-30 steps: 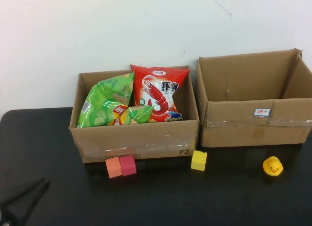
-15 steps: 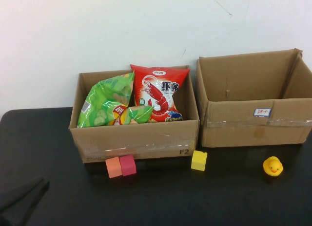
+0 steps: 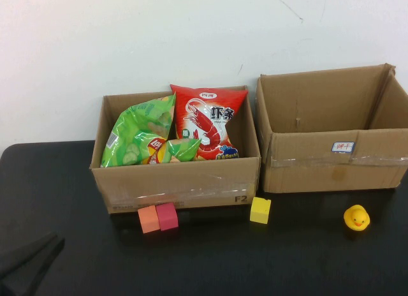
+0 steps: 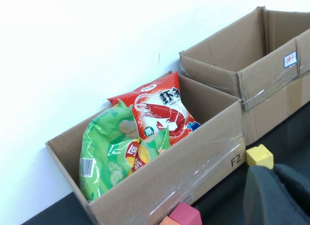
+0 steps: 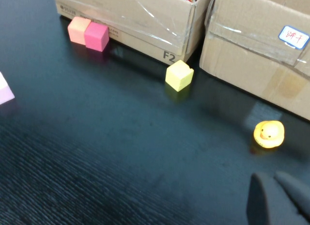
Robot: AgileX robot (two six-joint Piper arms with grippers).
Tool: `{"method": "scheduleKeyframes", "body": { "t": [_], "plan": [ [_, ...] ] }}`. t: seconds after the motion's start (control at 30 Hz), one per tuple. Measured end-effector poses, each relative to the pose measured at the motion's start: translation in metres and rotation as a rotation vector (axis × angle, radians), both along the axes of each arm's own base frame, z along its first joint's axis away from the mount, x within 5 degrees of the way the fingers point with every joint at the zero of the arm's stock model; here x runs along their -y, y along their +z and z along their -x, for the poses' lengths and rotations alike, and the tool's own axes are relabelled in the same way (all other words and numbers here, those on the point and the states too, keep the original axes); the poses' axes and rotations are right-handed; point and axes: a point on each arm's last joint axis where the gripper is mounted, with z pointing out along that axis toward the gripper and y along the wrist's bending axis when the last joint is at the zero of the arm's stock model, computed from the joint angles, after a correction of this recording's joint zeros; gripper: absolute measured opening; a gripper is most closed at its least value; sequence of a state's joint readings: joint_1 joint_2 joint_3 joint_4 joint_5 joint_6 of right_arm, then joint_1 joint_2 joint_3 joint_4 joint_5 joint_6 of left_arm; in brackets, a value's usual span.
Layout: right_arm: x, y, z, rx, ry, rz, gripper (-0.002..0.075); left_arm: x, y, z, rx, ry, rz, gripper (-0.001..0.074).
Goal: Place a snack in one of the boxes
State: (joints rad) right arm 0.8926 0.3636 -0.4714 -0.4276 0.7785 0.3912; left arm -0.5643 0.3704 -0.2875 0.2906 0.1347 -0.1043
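Already both snack bags (image 3: 172,131) lean inside the left box (image 3: 185,183); the left tool (image 3: 29,263), clenched and empty, sits near-left, and the right tool is clenched and empty too.

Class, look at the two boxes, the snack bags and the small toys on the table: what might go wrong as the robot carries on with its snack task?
1. Both bags, green and red, overlap in the left box; lifting one may drag the other.
2. The pink cube, orange cube and yellow cube sit against that box's front, so a low approach may knock them.
3. The left gripper sits high above the table's near left, the right gripper high too; if lowered, it may bump the duck.
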Motion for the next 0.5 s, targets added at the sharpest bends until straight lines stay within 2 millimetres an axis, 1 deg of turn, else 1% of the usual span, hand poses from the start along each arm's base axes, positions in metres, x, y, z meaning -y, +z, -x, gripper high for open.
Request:
{"method": "scheduleKeyframes", "body": {
  "t": [0.1, 0.2, 0.27, 0.4, 0.5],
  "plan": [
    [0.000, 0.000, 0.000, 0.000, 0.000, 0.000, -0.0001, 0.000, 0.000, 0.000, 0.000, 0.000, 0.000, -0.0001],
    [0.000, 0.000, 0.000, 0.001, 0.001, -0.001, -0.0001, -0.001, -0.006, 0.002, 0.003, 0.000, -0.002, -0.0001],
    [0.000, 0.000, 0.000, 0.001, 0.001, -0.001, -0.0001, -0.006, -0.011, 0.005, 0.014, 0.023, -0.021, -0.0001],
    [0.000, 0.000, 0.000, 0.001, 0.001, -0.001, -0.0001, -0.020, -0.023, 0.013, -0.037, 0.154, 0.052, -0.0001],
    [0.000, 0.000, 0.000, 0.001, 0.001, -0.001, -0.0001, -0.031, -0.030, 0.021, -0.030, 0.275, 0.125, -0.0001]
  ]
}}
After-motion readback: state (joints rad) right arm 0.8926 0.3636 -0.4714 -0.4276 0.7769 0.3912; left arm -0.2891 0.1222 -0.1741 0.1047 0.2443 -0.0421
